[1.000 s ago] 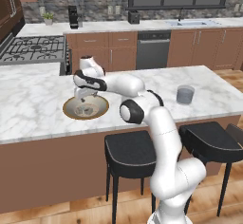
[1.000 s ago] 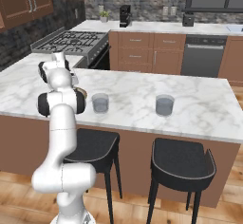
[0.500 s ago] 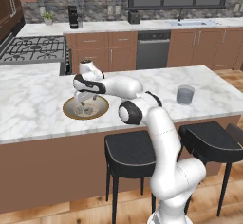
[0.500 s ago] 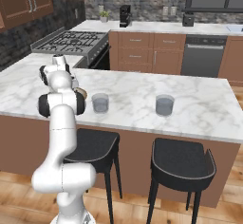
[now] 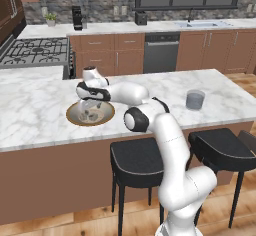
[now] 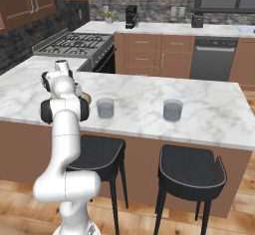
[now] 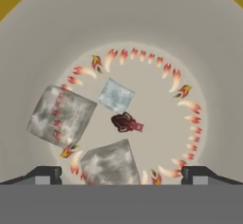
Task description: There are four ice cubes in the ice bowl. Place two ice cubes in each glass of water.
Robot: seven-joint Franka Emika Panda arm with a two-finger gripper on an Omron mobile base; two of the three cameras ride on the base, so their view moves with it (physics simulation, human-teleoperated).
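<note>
The ice bowl (image 5: 90, 115), wide with a golden-brown rim, sits on the marble island left of my arm. My gripper (image 5: 90, 104) hangs straight down just over its middle, open. In the hand view the bowl's grey-beige inside (image 7: 190, 52) has a ring of red flame marks, and three ice cubes lie in it: a large one (image 7: 60, 116) at left, a smaller pale one (image 7: 116, 96) near the centre, and one (image 7: 110, 163) right between my wide-spread fingertips (image 7: 45, 174). Two glasses of water (image 6: 105, 108) (image 6: 173, 110) stand to the right of the bowl near the front edge.
The island's front edge runs just below the bowl, with two black stools (image 5: 141, 161) under it. A gas stove (image 5: 35, 50) and the back counter lie beyond a gap. The far glass (image 5: 195, 100) stands alone on the island's right part.
My hand has come down toward the bowl, from well above the rim to just over the cubes. The bowl and glasses have not moved.
</note>
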